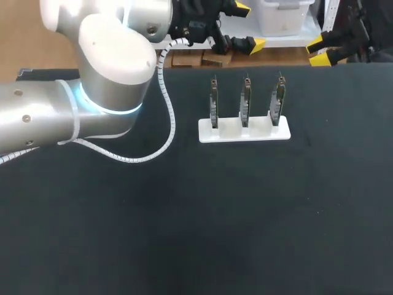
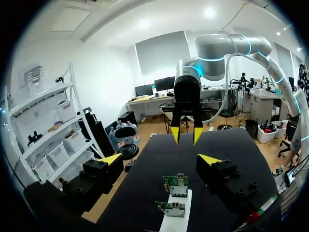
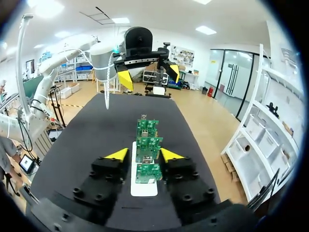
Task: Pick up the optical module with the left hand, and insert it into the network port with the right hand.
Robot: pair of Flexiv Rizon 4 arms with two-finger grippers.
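Three green circuit boards with network ports [image 1: 245,101] stand upright in a white holder [image 1: 244,130] at the table's far middle. No loose optical module shows in any view. My left gripper [image 1: 249,26] hangs wide open and empty past the table's far edge, behind the holder. In the left wrist view its fingers [image 2: 110,159] spread well above the boards [image 2: 177,185]. My right gripper [image 1: 319,50] is at the far right edge, off to the holder's side, open and empty. In the right wrist view the row of boards [image 3: 147,126] runs ahead of the right gripper [image 3: 144,154].
The black table top [image 1: 196,221] spreads in front of the holder. My left arm's thick body and its white spiral cable [image 1: 166,123] lie over the table's left part. Each wrist view shows the other gripper facing it across the boards.
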